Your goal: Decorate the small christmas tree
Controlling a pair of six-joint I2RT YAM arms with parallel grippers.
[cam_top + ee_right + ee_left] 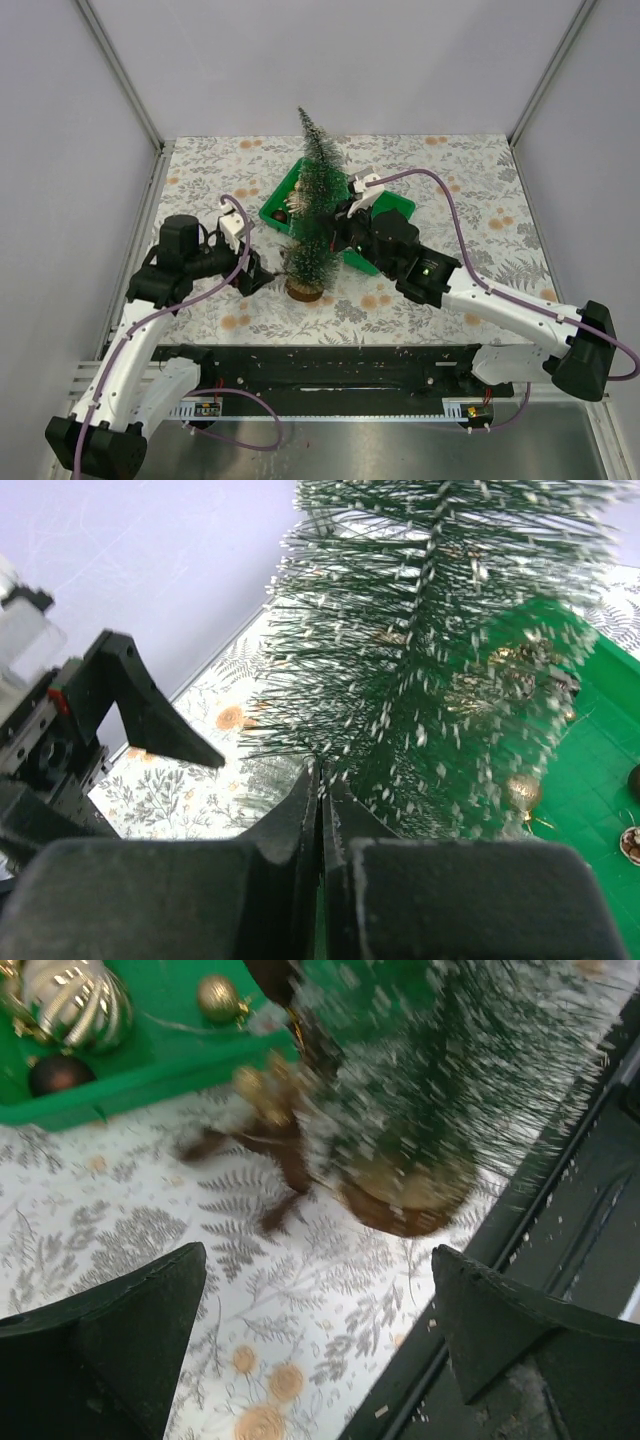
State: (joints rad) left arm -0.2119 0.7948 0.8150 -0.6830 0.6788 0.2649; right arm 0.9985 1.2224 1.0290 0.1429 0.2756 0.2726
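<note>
The small christmas tree (pixel 312 200) has dark green frosted bristles and a round wooden base (pixel 304 291) near the table's front middle. My right gripper (pixel 335 236) is shut on its lower bristles; in the right wrist view the jaws (pixel 322 772) meet at the branches of the tree (pixel 430 660). My left gripper (pixel 264 272) is open and empty just left of the base. In the left wrist view the gripper (pixel 318 1252) faces the base (pixel 405 1205), whose pale top and brown side show.
A green tray (pixel 392 204) lies behind the tree with ornaments: a ribbed gold ball (pixel 75 1000), a small gold ball (pixel 218 997) and a dark ball (pixel 55 1073). A blurred brown ornament (pixel 262 1150) hangs on the tree. A black rail (pixel 330 365) edges the table front.
</note>
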